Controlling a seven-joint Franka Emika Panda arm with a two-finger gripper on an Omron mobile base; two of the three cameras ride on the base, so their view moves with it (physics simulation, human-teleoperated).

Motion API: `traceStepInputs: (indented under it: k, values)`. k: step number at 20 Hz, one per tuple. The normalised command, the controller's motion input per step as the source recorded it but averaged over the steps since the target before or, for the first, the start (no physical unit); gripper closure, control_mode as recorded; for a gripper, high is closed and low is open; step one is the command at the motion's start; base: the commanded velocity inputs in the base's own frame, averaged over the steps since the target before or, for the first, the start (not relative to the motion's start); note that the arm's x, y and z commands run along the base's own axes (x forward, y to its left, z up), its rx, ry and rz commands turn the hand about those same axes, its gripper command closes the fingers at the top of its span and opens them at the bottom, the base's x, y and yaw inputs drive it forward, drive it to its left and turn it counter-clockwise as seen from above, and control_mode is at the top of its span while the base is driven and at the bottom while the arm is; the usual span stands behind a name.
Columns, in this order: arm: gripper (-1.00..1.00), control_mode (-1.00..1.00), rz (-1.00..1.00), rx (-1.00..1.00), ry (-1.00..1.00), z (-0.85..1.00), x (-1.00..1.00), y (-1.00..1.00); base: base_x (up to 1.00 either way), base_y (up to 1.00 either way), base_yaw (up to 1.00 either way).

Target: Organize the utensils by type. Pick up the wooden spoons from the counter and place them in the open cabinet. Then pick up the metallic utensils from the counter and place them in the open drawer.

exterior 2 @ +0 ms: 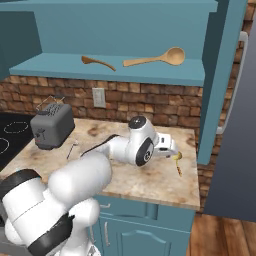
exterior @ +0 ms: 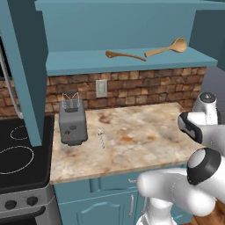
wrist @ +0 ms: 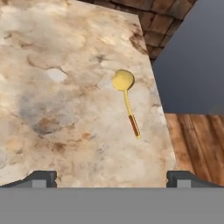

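Already both wooden spoons (exterior: 166, 47) lie on the shelf of the open cabinet (exterior: 132, 61), the larger to the right of the smaller, so the metallic half looks to be in hand; the gripper (wrist: 111, 177) hangs over the counter (wrist: 65, 87) with its jaws spread wide and nothing between them. Ahead of its fingertips lies the yellow-ended utensil (wrist: 126, 98) — close to the counter's right edge, its handle pointing toward the front edge; the next move likely calls for coming down over that thin handle and closing squarely. A second thin silver utensil (exterior: 101, 137) lies just right of the toaster (exterior: 72, 121) — untouched.
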Motion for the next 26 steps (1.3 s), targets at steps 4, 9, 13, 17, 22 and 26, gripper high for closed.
traceStepInputs:
  k: [4,9,13,17,22,26]
  values:
    - [-1.00,-1.00,0.00,0.00,0.01,-0.27,0.59,-0.14,0.00,0.00,0.00]
    - [-1.00,-1.00,0.00,0.04,0.03,-0.37,0.32,-0.38,0.00,0.00,0.00]
    - [-1.00,-1.00,0.00,0.08,0.01,-0.41,0.18,-0.38,0.00,0.00,0.00]
    - [-1.00,-1.00,0.00,0.06,0.00,-0.25,0.25,-0.25,0.00,0.00,0.00]
    - [-1.00,-1.00,0.00,0.03,0.01,-0.14,0.32,-0.24,0.00,0.00,0.00]
    - [-1.00,-1.00,0.00,0.03,0.02,-0.09,0.31,-0.32,0.00,0.00,0.00]
